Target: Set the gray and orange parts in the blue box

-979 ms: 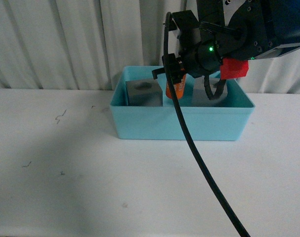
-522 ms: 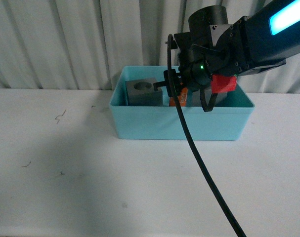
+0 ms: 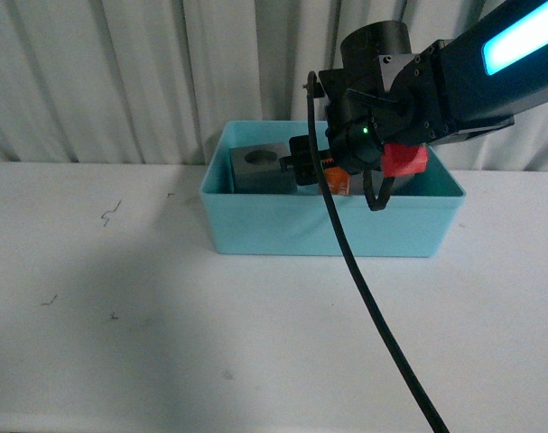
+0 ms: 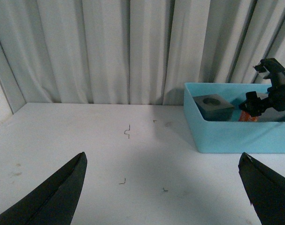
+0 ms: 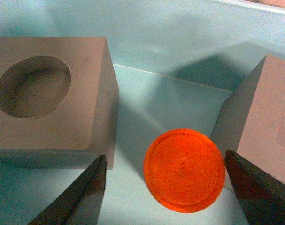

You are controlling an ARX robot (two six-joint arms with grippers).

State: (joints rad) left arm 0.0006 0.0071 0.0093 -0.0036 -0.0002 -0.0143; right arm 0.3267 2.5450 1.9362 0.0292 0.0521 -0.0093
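Right claw (image 3: 320, 173) hangs inside the blue box (image 3: 332, 230), its fingers spread wide with nothing gripped between them. In the right wrist view the orange cylinder (image 5: 184, 170) stands upright on the box floor between the two dark fingertips (image 5: 79, 197), touching neither, its round top face turned straight at the camera. So the cylinder lies directly below the claw, and its long axis runs vertical, at a slant to the claw's approach.

To one side of the cylinder stands the gray cube with the round hole (image 5: 50, 98), near but apart from it; on the other side the second gray cube (image 5: 262, 122) is just beside the cylinder (whether they touch I cannot tell, and its hole is not visible from here). All three parts are therefore within the box walls, toward the far wall and well clear of the near rim.

The left claw (image 4: 163, 187) is also spread wide and empty, hovering over the white worktop (image 3: 120, 298) well away from the box, so the right arm is by far the nearer one.

Judging by this, placing looks finished; the next move would call for a straight lift up out of the box, since any sideways drift could knock the cylinder over against a cube.
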